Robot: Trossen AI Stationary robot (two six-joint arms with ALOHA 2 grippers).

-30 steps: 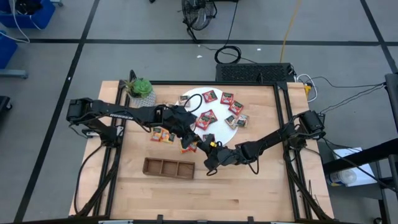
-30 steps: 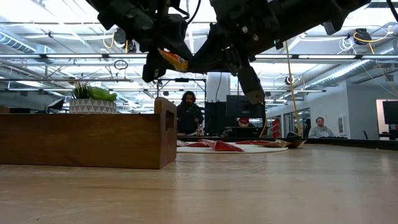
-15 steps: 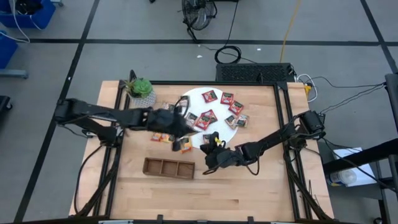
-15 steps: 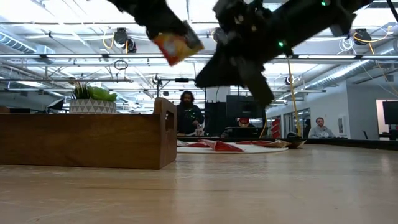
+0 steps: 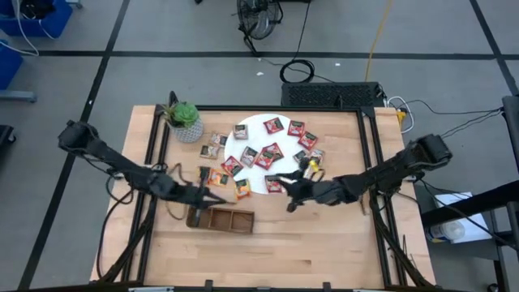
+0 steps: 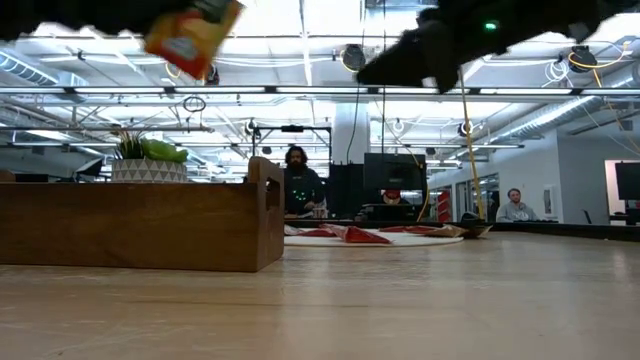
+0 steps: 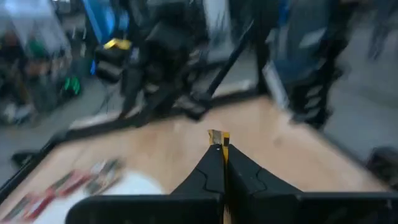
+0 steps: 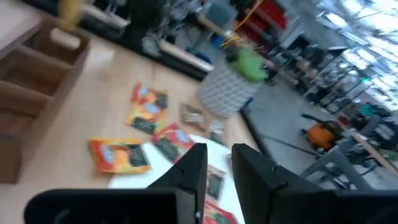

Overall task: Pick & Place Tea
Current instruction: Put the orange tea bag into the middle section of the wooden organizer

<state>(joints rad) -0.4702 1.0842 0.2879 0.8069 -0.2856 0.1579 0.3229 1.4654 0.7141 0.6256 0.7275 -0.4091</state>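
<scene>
Wooden worktop: left tool pinches an orange sachet above the tray, which looks empty; right tool, narrowly parted, hovers over sachets on the disc. Most remain.

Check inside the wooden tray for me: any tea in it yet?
From above, the middle and right compartments of the wooden tray look bare. The left gripper, shut on an orange sachet, covers part of the left compartment, so that one stays uncertain.
</scene>
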